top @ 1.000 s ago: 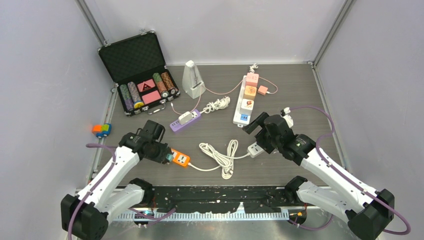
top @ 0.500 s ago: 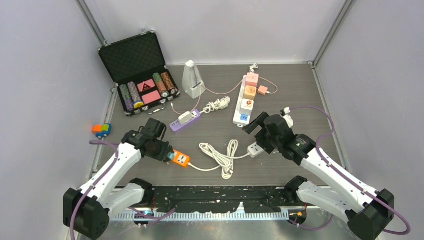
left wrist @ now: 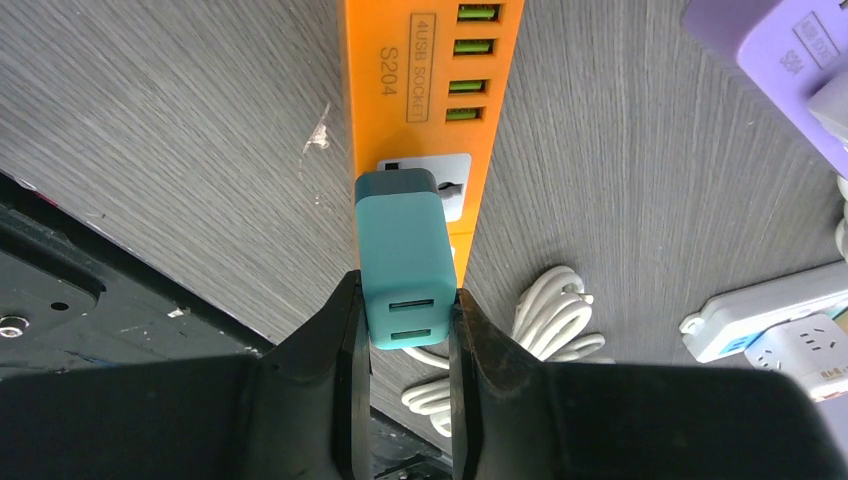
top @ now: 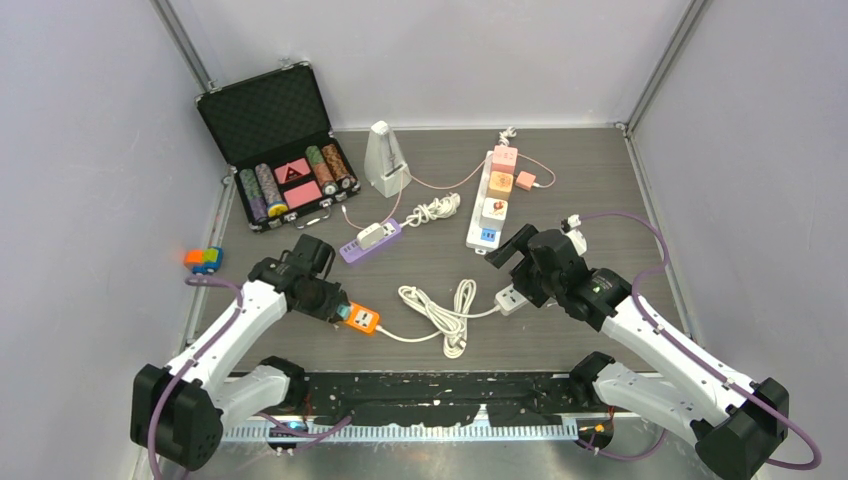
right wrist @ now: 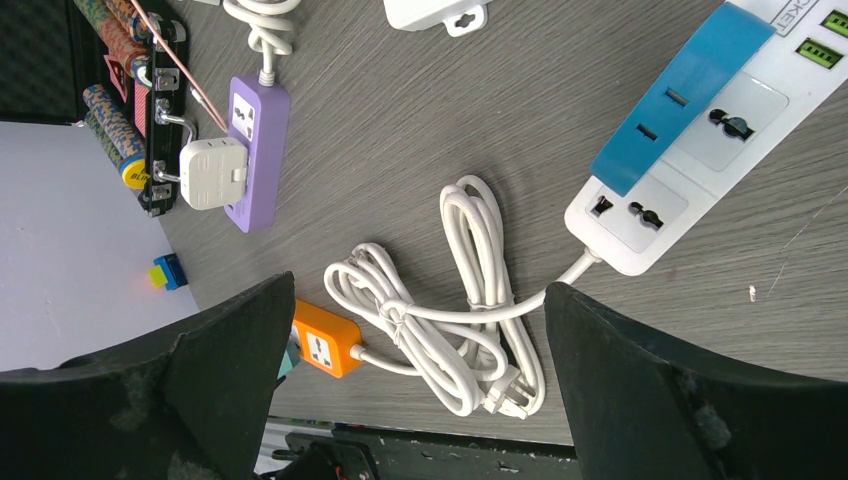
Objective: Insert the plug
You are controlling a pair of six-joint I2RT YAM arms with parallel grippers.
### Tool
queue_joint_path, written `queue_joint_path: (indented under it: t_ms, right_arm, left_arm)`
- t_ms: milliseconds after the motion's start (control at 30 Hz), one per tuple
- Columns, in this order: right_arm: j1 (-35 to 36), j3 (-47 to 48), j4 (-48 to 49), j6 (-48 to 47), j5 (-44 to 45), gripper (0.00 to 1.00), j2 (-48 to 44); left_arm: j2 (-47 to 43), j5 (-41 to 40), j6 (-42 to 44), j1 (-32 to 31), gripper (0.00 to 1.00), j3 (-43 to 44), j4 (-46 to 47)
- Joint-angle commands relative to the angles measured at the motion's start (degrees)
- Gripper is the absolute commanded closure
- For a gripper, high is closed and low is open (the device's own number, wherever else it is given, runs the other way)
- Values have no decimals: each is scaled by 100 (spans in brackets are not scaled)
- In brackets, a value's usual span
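Over the last second the left arm has crept a little to the right, its elbow and wrist edging toward the orange power strip, while the strip and the right arm have stayed where they were. From the wrist view the left end effector is clamped on the rear of the teal plug, one finger on each flat side, with the plug's two USB ports facing the camera. The plug's darker front end sits at the white socket in the strip, just below the row of green USB ports, and it covers the left part of that socket face. Its prongs are hidden, so I cannot tell whether they have entered the holes or only rest on the face. The plug looks shifted slightly left of the socket's centre, so the step would go best with a small sideways correction first, keeping the plug square to the strip, then a straight, steady push along the prong axis. The strip lies loose on the counter and is light, so it may slide or tip under an angled push. The right end effector hangs spread wide and empty above the coiled white cord, near the white power strip, well apart from the orange one; it could brace the orange strip if that starts to slip.
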Motion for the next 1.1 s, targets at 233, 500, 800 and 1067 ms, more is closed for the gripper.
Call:
queue_joint_path:
  t_ms: [233, 500, 800, 1067]
  right_arm:
    - [-21, 42, 158, 64, 62, 0, 8]
    - [-28, 22, 157, 83, 66, 0, -54]
    - [-97, 184, 96, -127, 192, 5, -43]
    - [-417, 771, 1, -1031, 464, 5, -222]
  left_arm:
    - [133, -165, 119, 120, 100, -128, 3]
    - [383, -33, 111, 151, 100, -449, 313]
    - [479, 35, 284, 157, 100, -189, 255]
    - [308, -248, 761, 157, 43, 476, -65]
